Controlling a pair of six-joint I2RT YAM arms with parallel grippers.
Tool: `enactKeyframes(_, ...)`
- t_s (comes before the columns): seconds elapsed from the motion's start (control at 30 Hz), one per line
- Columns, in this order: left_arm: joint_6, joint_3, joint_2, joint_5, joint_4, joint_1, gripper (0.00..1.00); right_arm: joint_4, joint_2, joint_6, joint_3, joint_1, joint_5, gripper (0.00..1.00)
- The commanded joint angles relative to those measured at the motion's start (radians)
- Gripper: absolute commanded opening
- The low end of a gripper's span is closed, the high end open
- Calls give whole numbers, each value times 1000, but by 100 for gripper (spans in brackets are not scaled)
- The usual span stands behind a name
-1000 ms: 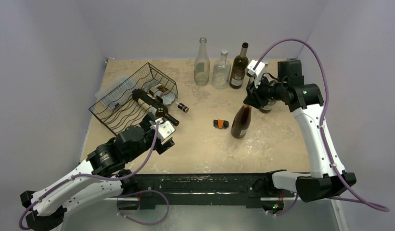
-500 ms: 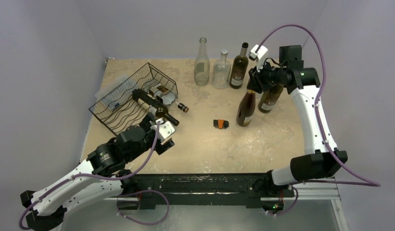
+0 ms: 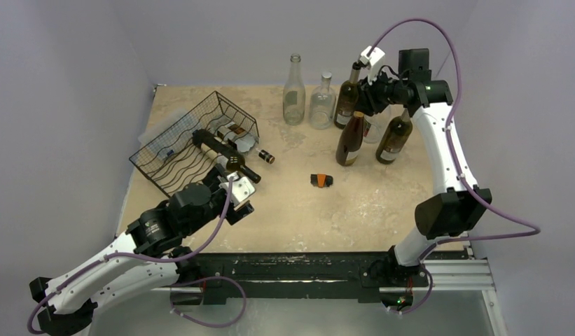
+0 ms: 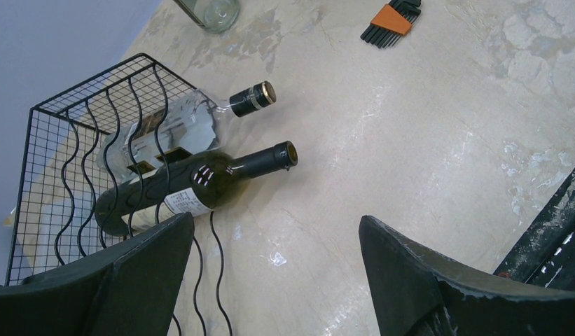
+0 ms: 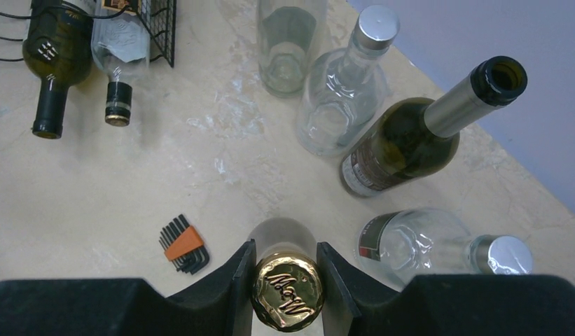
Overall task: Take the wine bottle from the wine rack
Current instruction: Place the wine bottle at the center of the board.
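The black wire wine rack [image 3: 190, 140] lies at the back left. A dark green wine bottle [image 3: 225, 158] lies in it with its neck poking out, beside a clear bottle [image 3: 239, 137]. In the left wrist view the dark bottle [image 4: 193, 185] and the rack [image 4: 74, 147] lie ahead and to the left. My left gripper [image 3: 242, 192] is open and empty, just in front of the bottle's neck [image 4: 276, 220]. My right gripper [image 3: 363, 105] is shut on the gold cap [image 5: 286, 292] of an upright brown bottle [image 3: 349, 140] at the back right.
Several upright bottles stand at the back: a tall clear one [image 3: 293, 91], a squat clear one [image 3: 323, 101], a dark green one [image 3: 347, 98], an olive one [image 3: 395, 136]. An orange hex key set [image 3: 321, 180] lies mid-table. Walls enclose the table.
My right arm has carried the brown bottle away from the table's middle toward the row of bottles at the back. The left arm and the rack's bottles have not moved.
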Motion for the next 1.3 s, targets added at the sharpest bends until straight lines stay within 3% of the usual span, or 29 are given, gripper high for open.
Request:
enactKeyframes(0.0,11,1,3,-19,10,5,88,261,-25,29,159,-1,-25,0)
enactKeyframes(0.53,15,0,8,-24,10,5,88,320,98,48,223,-3,51,3)
enactKeyframes(0.93,15,-1,8,-25,8,5,88,326,118,50,225,-3,51,40)
enactKeyframes(1.27,16,-2,5,-24,7,6,88,326,89,70,213,-9,31,81)
